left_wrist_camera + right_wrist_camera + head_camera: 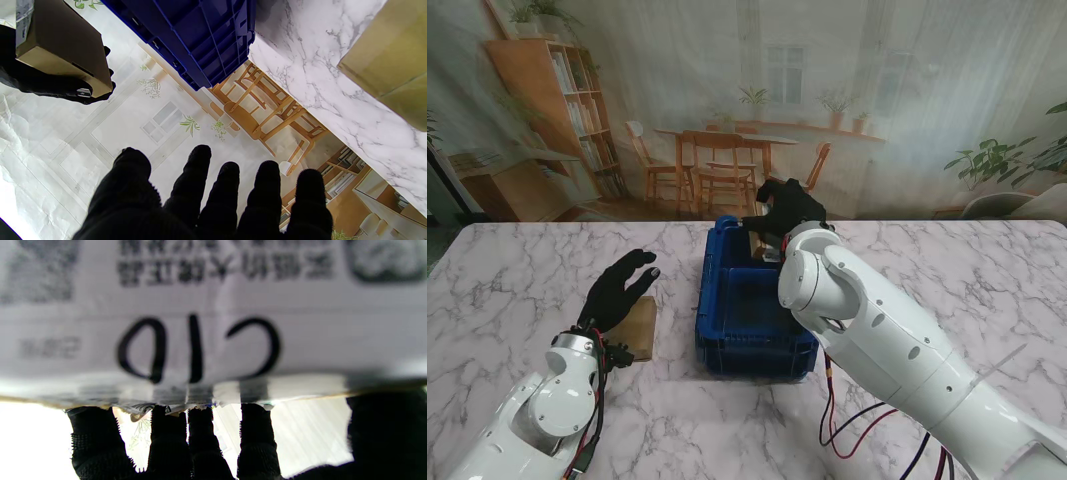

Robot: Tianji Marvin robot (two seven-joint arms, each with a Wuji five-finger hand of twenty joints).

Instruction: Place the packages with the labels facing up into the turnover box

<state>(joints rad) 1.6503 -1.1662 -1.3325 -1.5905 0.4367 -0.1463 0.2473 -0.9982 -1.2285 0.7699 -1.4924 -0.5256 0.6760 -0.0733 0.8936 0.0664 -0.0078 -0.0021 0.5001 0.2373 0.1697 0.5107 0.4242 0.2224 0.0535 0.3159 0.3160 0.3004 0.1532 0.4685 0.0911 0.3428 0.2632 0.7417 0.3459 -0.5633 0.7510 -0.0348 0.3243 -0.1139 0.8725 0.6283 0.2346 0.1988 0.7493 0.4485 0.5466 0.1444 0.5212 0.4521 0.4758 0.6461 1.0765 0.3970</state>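
My left hand (617,290) hovered over the left part of the marble counter (507,290), its black-gloved fingers (196,180) spread apart and holding nothing. Just beneath it, partly hidden by the wrist, a brown cardboard package (637,328) lay flat on the counter, beside the left wall of the blue turnover box (752,310) but not touching it; I could not tell which way its label faced. In my left wrist view that package's edge (390,60) showed close by, with the box's ribbed blue wall (206,36) beyond. The turnover box sat mid-counter, and my right arm reached across it from the right. My right hand (789,212) was at the box's far end, over the rim, clamped on a second package (757,243) — the left wrist view caught it (60,53) as a brown carton held clear of the box. From my right wrist view, its white label (213,313) filled the frame, handwritten characters on it, my fingers (257,440) curled around the carton's edge.
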